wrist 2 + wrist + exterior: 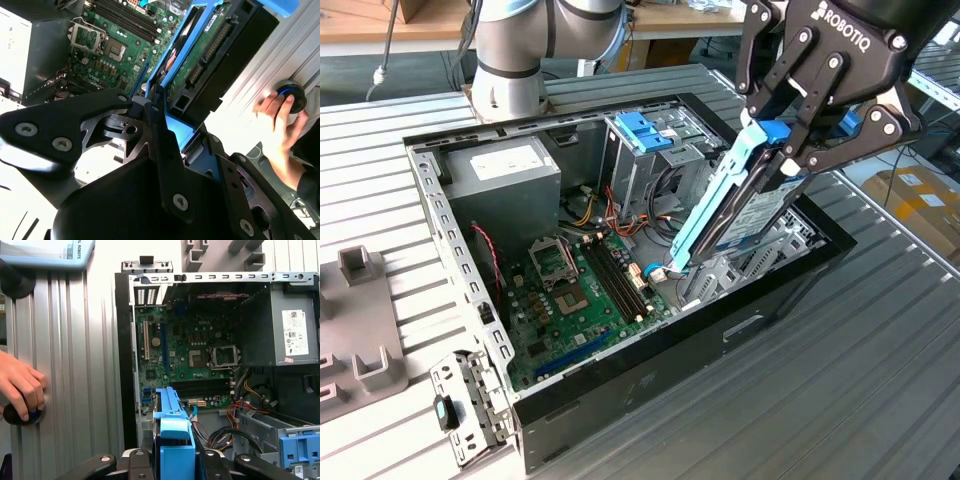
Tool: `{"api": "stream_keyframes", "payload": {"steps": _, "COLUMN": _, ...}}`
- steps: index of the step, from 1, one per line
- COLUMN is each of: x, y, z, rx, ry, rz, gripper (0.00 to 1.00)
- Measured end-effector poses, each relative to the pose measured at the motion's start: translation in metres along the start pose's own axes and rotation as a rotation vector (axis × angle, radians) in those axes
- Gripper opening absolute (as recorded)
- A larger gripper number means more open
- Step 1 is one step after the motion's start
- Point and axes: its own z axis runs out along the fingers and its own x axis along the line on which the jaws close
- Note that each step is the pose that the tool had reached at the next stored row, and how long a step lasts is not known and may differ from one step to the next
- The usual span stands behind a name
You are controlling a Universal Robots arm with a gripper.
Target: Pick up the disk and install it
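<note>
The disk [740,205] is a dark drive in a bright blue carrier. It hangs steeply tilted over the open computer case [760,330], on the exterior view's right. My gripper [785,150] is shut on its upper end, black fingers [840,145] pressing both faces. The disk's lower end dips inside the case beside the motherboard [570,290]. In the second wrist view the disk [210,55] shows its connector edge beyond the gripper [165,130]. The first wrist view shows the carrier [175,440] edge-on in the gripper [175,462].
An upright metal cage with a blue handle [645,135] and a grey power supply [505,170] stand at the back of the case. Grey fixtures [360,265] lie at the exterior view's left. A person's hand [20,385] rests on a round black device on the ribbed table.
</note>
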Motion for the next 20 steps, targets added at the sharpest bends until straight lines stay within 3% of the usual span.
{"api": "stream_keyframes", "payload": {"steps": 20, "x": -0.0002, "y": -0.0166, "z": 0.0017, "rx": 0.0000, "ry": 0.0000, "rz": 0.000, "gripper": 0.37}}
